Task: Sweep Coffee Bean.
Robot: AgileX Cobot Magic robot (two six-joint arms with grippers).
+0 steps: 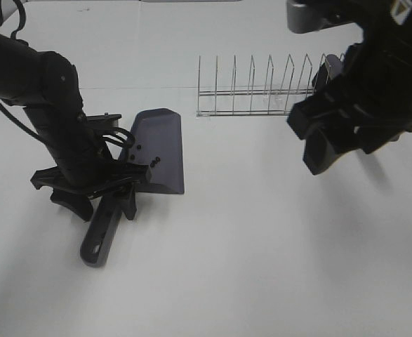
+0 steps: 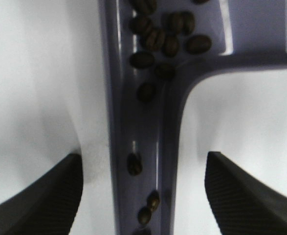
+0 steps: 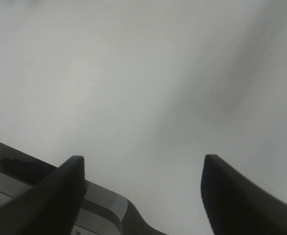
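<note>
The grey-purple dustpan (image 1: 162, 147) lies on the white table at the left, its handle (image 1: 99, 239) pointing toward the front. A few coffee beans (image 1: 153, 162) show as dark specks in the pan. In the left wrist view several brown coffee beans (image 2: 163, 36) lie in the pan and along the handle channel (image 2: 141, 147). My left gripper (image 1: 102, 200) (image 2: 143, 203) is open, its fingers straddling the handle without touching it. My right gripper (image 1: 319, 144) (image 3: 143, 196) is open and empty, held high over bare table at the right.
A wire dish rack (image 1: 262, 95) stands at the back, centre right. A dark grey-purple item (image 1: 330, 70) sits at its right end, partly hidden by my right arm. A grey and black edge (image 3: 99, 210) shows in the right wrist view.
</note>
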